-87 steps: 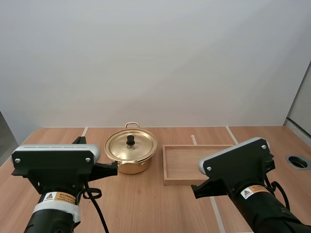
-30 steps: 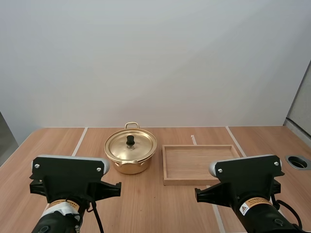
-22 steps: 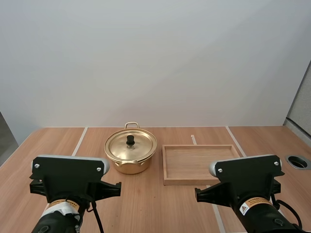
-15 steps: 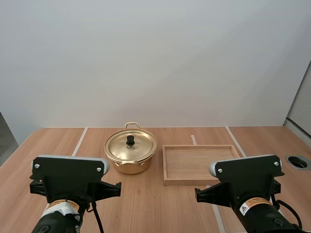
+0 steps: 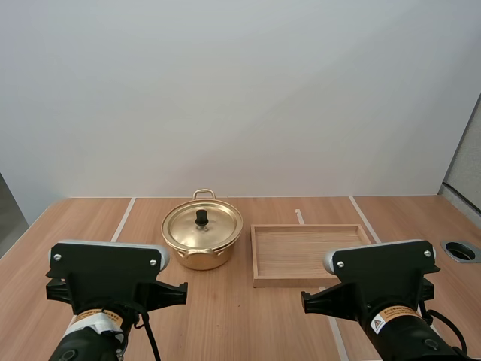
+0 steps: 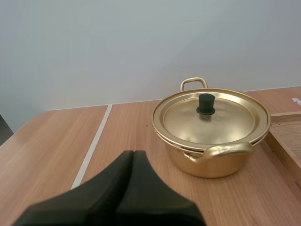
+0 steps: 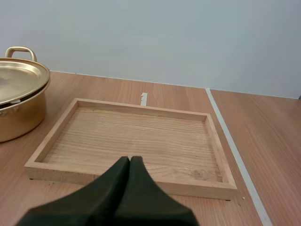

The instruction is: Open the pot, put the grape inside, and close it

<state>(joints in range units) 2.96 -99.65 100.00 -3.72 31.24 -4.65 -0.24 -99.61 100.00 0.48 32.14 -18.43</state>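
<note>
**Desk:** Status on L?

**Me:** My L gripper (image 6: 133, 153) is closed on nothing, both fingers pressed together into one dark wedge. Ahead of those jaws and a bit to their right, the pot (image 6: 210, 155) stands on the table (image 6: 51, 146), well apart from the tips.

**Desk:** Is it covered?

**Me:** Yes, the lid (image 6: 211, 120) sits flat on the rim w/ its black knob (image 6: 205, 103) upright at centre. The near handle (image 6: 221, 151) faces my jaws and the far handle (image 6: 193, 84) is on the opposite side.

**Desk:** And R?

**Me:** R gripper (image 7: 130, 159) is closed too, tips together, nothing between them. The wooden tray (image 7: 141, 134) lies flat straight ahead of those jaws. Its near rim is just past the tips, and I can't tell if they touch. The pot is off to the left of the R jaws, beside the tray's left rim w/ a gap between them.

**Desk:** Overhead cam?

**Me:** L arm (image 5: 105, 274) & R arm (image 5: 379, 278) both sit low at the near end of the table. The pot is beyond the L arm, the tray beyond the R arm.
</note>
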